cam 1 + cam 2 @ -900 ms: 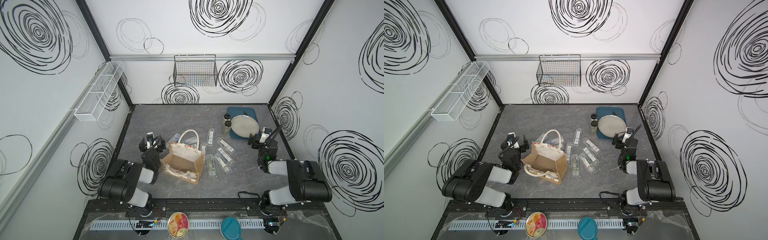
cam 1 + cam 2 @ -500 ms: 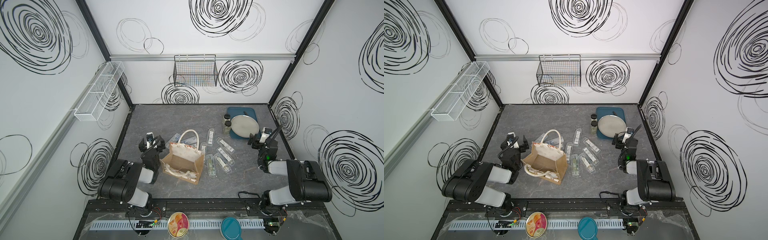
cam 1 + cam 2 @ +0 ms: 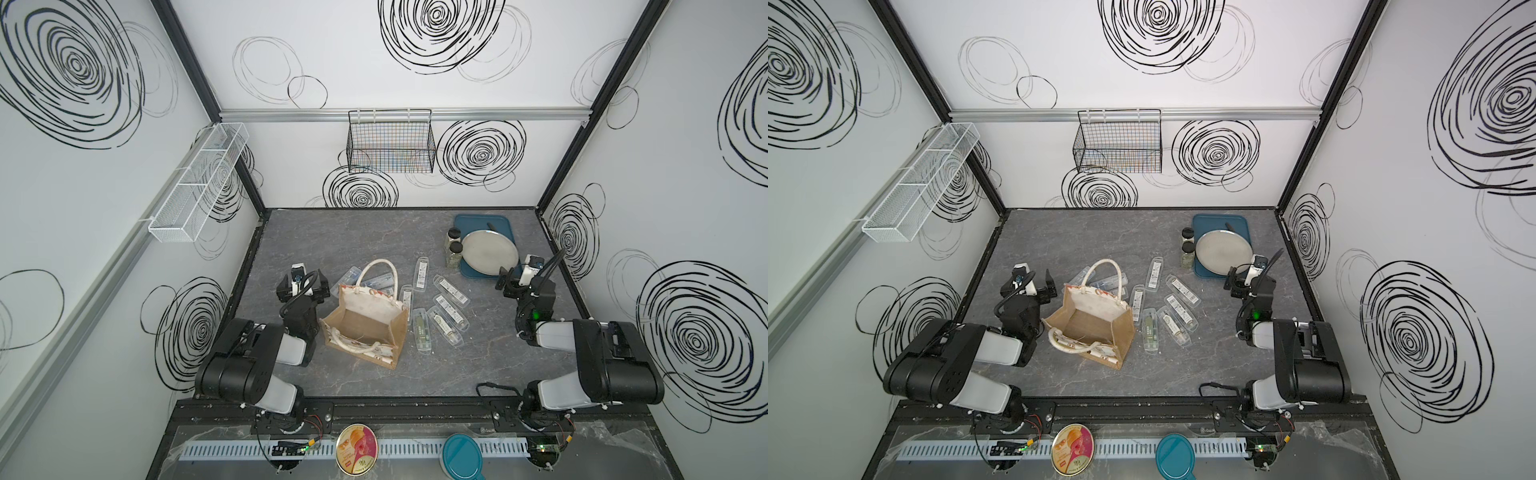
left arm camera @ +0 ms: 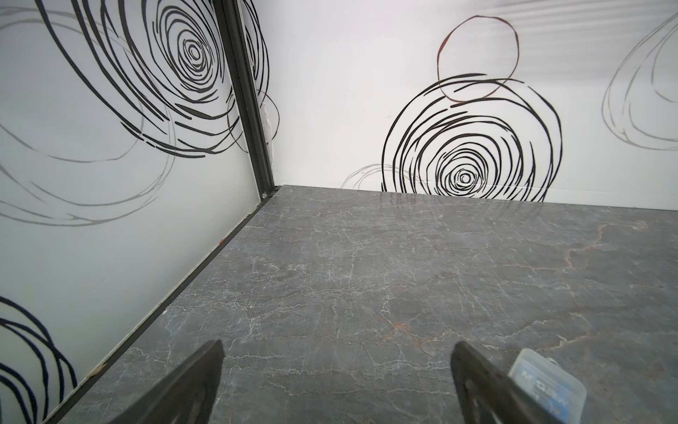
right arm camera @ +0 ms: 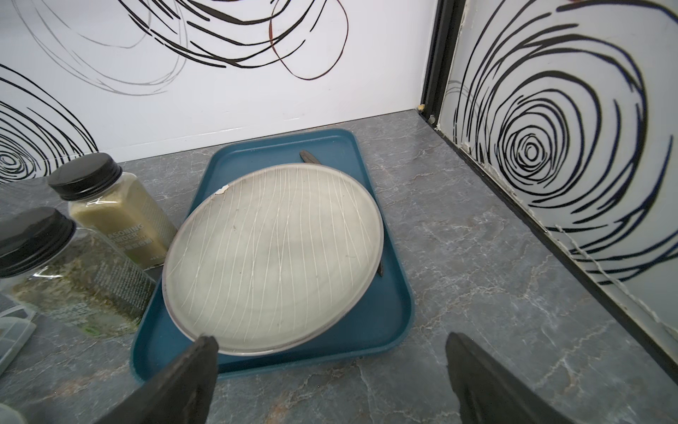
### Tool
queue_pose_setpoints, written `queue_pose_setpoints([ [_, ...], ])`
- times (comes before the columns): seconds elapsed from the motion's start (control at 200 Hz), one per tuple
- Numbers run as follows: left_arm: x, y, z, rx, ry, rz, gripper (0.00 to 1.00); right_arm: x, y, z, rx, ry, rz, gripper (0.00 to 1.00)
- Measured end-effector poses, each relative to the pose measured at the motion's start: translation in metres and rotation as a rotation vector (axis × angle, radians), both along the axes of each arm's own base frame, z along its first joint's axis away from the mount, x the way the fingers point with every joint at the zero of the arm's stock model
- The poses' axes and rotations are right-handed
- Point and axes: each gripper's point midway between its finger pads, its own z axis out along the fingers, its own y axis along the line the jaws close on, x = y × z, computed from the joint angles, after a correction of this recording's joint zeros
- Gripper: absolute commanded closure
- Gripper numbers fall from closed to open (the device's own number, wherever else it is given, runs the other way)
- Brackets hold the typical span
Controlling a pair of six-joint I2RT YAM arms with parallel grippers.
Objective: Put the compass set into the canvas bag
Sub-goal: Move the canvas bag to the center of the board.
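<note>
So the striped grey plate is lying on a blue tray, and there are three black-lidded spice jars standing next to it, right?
Only the count is off: there are two jars, not three. The right wrist view shows the plate on the blue tray, with a pale-powder jar and a green-herb jar standing beside it.

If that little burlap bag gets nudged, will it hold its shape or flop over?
The canvas bag probably keeps its shape: its mouth stands open and boxy unaided. It looks empty, so likely light; a push could slide it across the smooth table or tip it. One rope handle arches upright, so likely stiffish.
</note>
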Motion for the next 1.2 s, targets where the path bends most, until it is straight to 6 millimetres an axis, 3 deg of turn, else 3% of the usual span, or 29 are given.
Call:
queue_pose_setpoints([
  [0.27,-0.002,0.002,0.001,-0.010,-0.007,0.006,0.01,-0.001,0.002,0.000,-0.005,0.007,0.014,0.00],
  [0.39,-0.011,0.008,0.013,-0.027,-0.046,0.026,0.01,-0.006,0.012,0.005,-0.022,0.035,0.044,0.00],
  [0.57,-0.017,0.021,0.059,-0.083,-0.125,0.073,0.01,0.003,0.028,0.054,-0.016,-0.005,0.105,0.00],
  [0.68,-0.009,0.024,0.105,-0.138,-0.136,0.072,0.01,0.006,0.047,0.074,0.001,0.000,0.182,0.01],
  [0.776,-0.005,0.017,0.145,-0.180,-0.117,0.035,0.01,0.005,0.080,0.077,0.011,0.060,0.302,0.03],
  [0.891,-0.011,-0.003,0.170,-0.256,-0.030,-0.027,0.01,0.001,0.147,0.081,0.007,0.155,0.520,0.06],
  [1.071,-0.034,-0.051,0.165,-0.397,0.193,-0.125,0.01,-0.008,0.251,0.094,-0.008,0.264,0.819,0.12],
  [1.201,-0.062,-0.086,0.146,-0.477,0.361,-0.168,0.01,-0.021,0.309,0.091,-0.017,0.335,0.973,0.15],
])
